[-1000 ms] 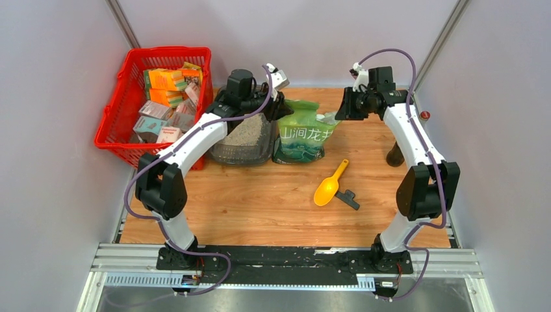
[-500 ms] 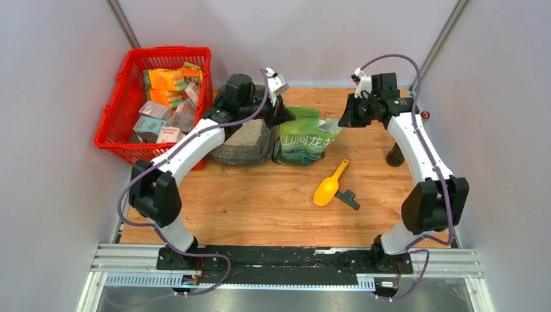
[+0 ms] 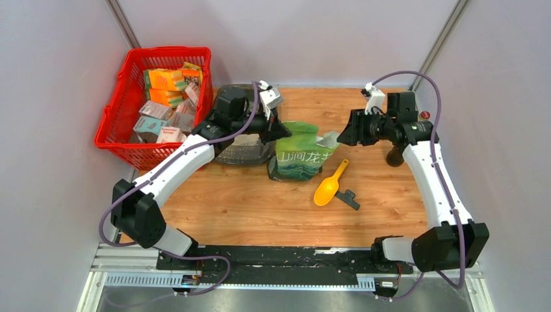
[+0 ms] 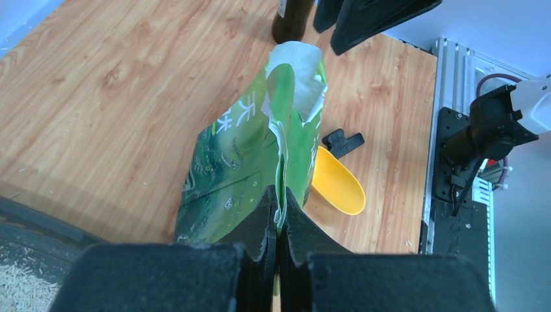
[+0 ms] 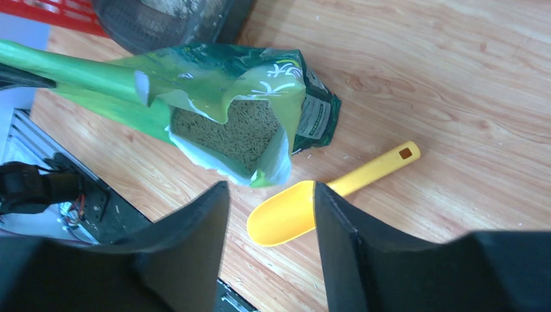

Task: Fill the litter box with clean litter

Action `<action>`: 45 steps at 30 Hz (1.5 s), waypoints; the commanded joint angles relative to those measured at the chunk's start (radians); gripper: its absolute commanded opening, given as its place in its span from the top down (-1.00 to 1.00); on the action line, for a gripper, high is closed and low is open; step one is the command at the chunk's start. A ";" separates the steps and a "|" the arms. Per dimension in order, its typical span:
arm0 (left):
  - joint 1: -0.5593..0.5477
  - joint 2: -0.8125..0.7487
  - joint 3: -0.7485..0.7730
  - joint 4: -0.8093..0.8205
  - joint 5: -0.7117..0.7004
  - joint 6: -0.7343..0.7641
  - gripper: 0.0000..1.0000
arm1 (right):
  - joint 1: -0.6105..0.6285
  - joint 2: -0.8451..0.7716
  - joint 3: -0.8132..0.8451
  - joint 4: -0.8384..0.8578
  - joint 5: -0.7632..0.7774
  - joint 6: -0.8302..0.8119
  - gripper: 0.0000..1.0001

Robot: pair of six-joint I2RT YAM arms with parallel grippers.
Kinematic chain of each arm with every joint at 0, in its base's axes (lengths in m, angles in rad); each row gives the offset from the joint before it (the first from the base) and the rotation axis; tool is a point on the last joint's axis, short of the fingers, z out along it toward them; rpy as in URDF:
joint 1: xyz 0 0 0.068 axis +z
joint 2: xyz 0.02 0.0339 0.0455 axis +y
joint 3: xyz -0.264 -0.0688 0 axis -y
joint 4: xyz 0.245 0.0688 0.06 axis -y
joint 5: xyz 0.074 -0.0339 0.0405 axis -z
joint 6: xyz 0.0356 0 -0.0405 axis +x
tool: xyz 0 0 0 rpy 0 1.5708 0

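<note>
The dark grey litter box (image 3: 229, 155) sits beside the red basket, half hidden under my left arm, with pale litter (image 3: 245, 139) in it. Its corner shows in the left wrist view (image 4: 26, 224). My left gripper (image 3: 275, 130) is shut on the top edge of the green bag (image 3: 300, 159), pinching the flap (image 4: 279, 207). The bag (image 5: 214, 84) is open, with pale granules (image 5: 227, 130) inside. My right gripper (image 3: 346, 134) is open and empty (image 5: 269, 190), just right of the bag's mouth and above the yellow scoop (image 5: 292, 211).
The red mesh basket (image 3: 117, 127) with several boxes stands at the back left. The yellow scoop (image 3: 328, 186) and a small black clip (image 3: 349, 198) lie on the wooden table (image 3: 260, 208). A dark bottle (image 3: 394, 156) stands under my right arm.
Both grippers moved toward the near edge. The left gripper kept its hold and the bag came forward with it, away from the back wall. The right gripper also rose a little.
</note>
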 commanded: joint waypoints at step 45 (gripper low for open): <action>-0.007 -0.089 0.069 -0.103 -0.020 0.143 1.00 | 0.039 -0.050 -0.293 0.466 -0.453 -0.583 0.07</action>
